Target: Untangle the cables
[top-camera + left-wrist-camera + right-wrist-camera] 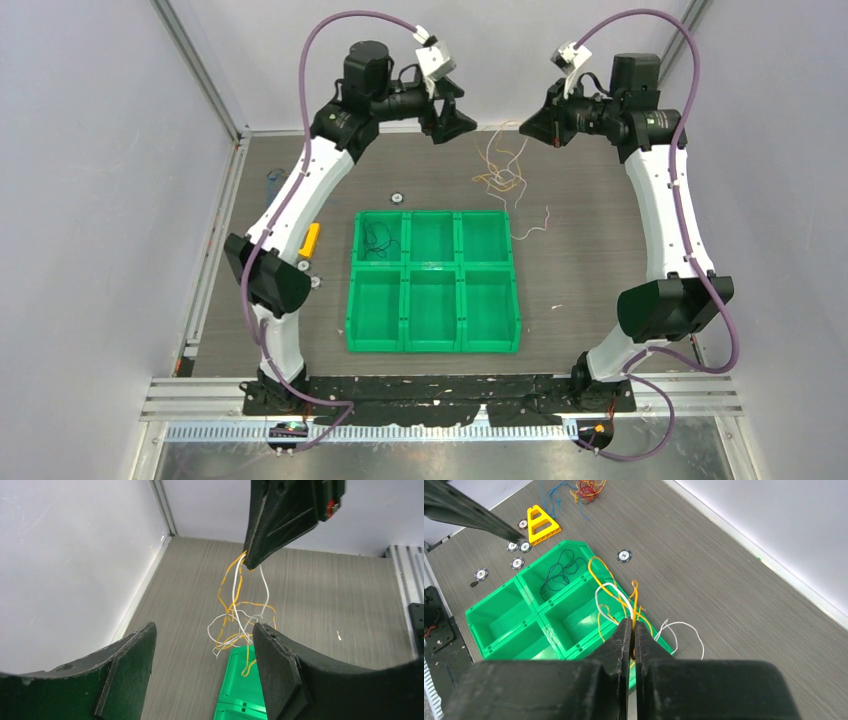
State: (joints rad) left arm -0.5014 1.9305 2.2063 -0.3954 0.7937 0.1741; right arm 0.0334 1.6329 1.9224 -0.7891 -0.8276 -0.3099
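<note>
My right gripper (pixel 631 626) is shut on a tangle of yellow-orange and white cables (pixel 616 597) and holds it in the air behind the green tray (pixel 499 607). In the top view the tangle (pixel 500 168) hangs between both grippers. My left gripper (pixel 205 665) is open and empty, facing the hanging tangle (pixel 239 620) from the left. In the top view the left gripper (pixel 455 122) and the right gripper (pixel 528 127) are raised at the back. A dark cable (pixel 558 570) lies in one far tray compartment. A red, blue and yellow cable pile (pixel 585 489) lies far left.
The six-compartment tray (pixel 432 262) sits mid-table. A white cable (pixel 535 224) lies on the table right of it. A yellow triangular piece (pixel 542 522) and several round discs (pixel 624 556) lie left of the tray. Walls close in at the back and sides.
</note>
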